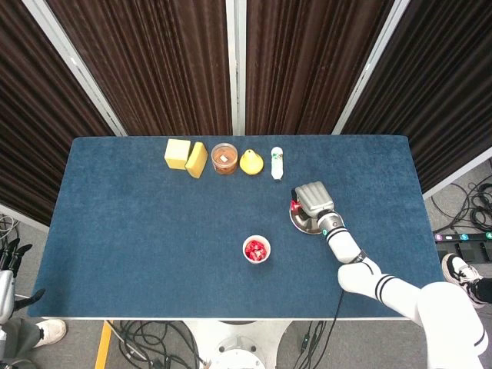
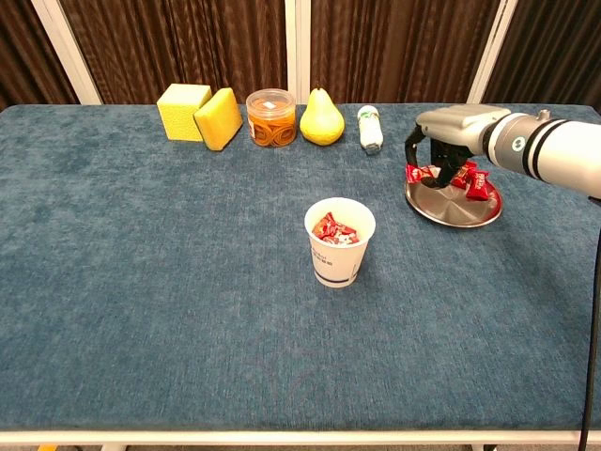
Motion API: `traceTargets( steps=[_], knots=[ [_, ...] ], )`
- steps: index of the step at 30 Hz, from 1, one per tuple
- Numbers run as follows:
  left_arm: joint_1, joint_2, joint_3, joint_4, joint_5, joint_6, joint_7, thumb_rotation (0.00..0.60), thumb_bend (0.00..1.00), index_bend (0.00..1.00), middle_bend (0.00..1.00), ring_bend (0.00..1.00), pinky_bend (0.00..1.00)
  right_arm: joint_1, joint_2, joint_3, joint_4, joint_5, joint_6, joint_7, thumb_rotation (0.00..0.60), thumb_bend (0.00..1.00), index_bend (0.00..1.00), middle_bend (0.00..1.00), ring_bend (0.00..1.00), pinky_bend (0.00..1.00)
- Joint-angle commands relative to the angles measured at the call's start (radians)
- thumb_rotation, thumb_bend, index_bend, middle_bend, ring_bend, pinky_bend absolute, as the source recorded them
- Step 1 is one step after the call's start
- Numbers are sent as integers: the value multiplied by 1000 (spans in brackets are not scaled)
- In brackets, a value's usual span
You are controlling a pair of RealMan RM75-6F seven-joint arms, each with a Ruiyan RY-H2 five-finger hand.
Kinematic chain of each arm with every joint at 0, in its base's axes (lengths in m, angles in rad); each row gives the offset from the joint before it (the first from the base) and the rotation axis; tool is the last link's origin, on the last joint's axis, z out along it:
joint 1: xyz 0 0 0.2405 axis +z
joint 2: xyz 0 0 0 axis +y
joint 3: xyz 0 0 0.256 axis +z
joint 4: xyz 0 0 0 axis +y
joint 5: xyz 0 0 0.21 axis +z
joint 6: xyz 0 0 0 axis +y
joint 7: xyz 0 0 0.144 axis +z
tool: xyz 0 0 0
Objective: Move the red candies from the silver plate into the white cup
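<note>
The silver plate lies right of centre, with red candies on its far side. My right hand hovers over the plate's left rim, fingers pointing down, and pinches one red candy just above the rim. The white cup stands in the middle of the table with red candies inside. From above, the right hand covers the far half of the plate, and the cup sits down and left of it. My left hand hangs off the table's left edge, holding nothing.
Along the back stand two yellow sponge blocks, an orange-filled jar, a yellow pear and a small white bottle. The bottle lies close behind and to the left of the right hand. Blue cloth covers the table.
</note>
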Motion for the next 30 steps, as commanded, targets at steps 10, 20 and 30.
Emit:
traceTargets(
  steps=[10, 20, 30],
  knots=[
    [1, 12, -1, -28, 10, 15, 21, 600, 0, 216, 171, 141, 163, -82, 334, -33, -659, -358, 168, 181, 600, 392, 563, 979, 996, 1000],
    [9, 11, 3, -29, 14, 25, 16, 600, 0, 216, 172, 141, 163, -66, 297, -86, -648, -384, 127, 162, 600, 390, 556, 979, 996, 1000],
    [15, 5, 4, -15, 11, 26, 4, 600, 0, 216, 172, 141, 163, -49, 256, -88, -620, -356, 113, 131, 600, 388, 469, 979, 995, 1000]
  ],
)
